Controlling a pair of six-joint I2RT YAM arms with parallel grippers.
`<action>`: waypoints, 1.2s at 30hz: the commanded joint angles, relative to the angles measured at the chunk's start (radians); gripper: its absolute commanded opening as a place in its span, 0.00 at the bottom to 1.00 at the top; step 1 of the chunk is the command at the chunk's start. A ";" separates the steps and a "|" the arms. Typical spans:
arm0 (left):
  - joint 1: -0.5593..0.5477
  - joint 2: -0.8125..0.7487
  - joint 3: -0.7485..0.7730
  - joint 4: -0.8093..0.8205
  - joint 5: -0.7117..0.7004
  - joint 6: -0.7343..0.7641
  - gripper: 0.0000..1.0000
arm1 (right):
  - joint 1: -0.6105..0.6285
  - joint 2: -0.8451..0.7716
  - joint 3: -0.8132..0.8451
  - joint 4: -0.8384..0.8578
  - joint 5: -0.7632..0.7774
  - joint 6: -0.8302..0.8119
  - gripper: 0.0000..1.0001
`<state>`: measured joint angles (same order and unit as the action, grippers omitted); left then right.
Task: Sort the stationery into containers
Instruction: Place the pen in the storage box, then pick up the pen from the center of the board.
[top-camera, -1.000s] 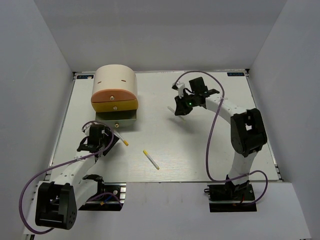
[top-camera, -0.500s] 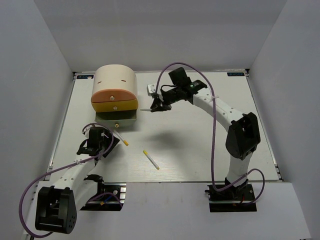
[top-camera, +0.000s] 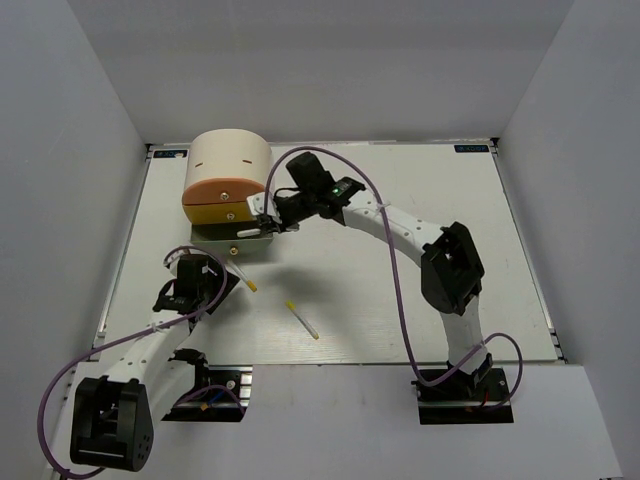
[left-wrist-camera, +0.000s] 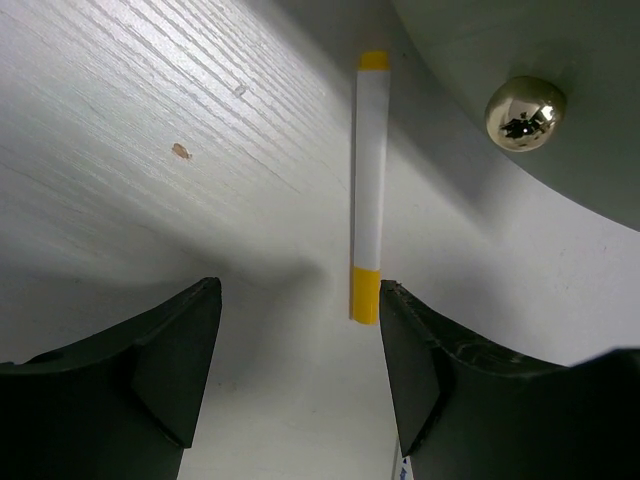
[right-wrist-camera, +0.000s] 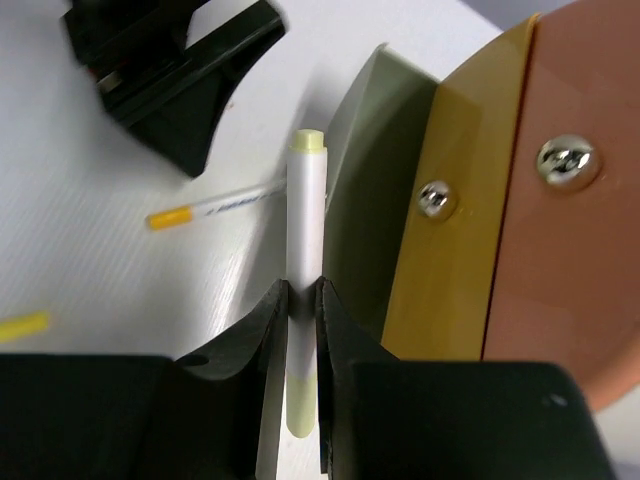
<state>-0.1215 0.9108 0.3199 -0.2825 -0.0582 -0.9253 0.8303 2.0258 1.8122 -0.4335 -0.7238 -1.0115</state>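
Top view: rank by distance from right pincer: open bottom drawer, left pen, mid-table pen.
1. open bottom drawer: just left of the right pincer, which grips a white pen.
2. left pen: on the table by the left pincer.
3. mid-table pen: farthest, toward the near edge.

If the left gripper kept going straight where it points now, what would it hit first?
Probably the thin white pen with yellow ends, lying just ahead of the left gripper's open jaws, slightly right of centre. The shiny knob of the open grey drawer lies beyond.
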 joint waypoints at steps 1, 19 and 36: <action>-0.003 -0.029 -0.013 0.014 0.021 -0.003 0.74 | 0.030 0.024 0.042 0.258 0.066 0.149 0.00; -0.003 0.005 -0.022 0.054 0.031 -0.012 0.73 | 0.070 0.120 0.092 0.372 0.176 0.275 0.40; -0.012 0.172 0.122 0.028 0.001 -0.021 0.60 | -0.002 -0.427 -0.540 0.421 0.182 0.404 0.39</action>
<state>-0.1284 1.0782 0.3931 -0.2256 -0.0448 -0.9451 0.8402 1.6714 1.3422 -0.0555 -0.5453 -0.6445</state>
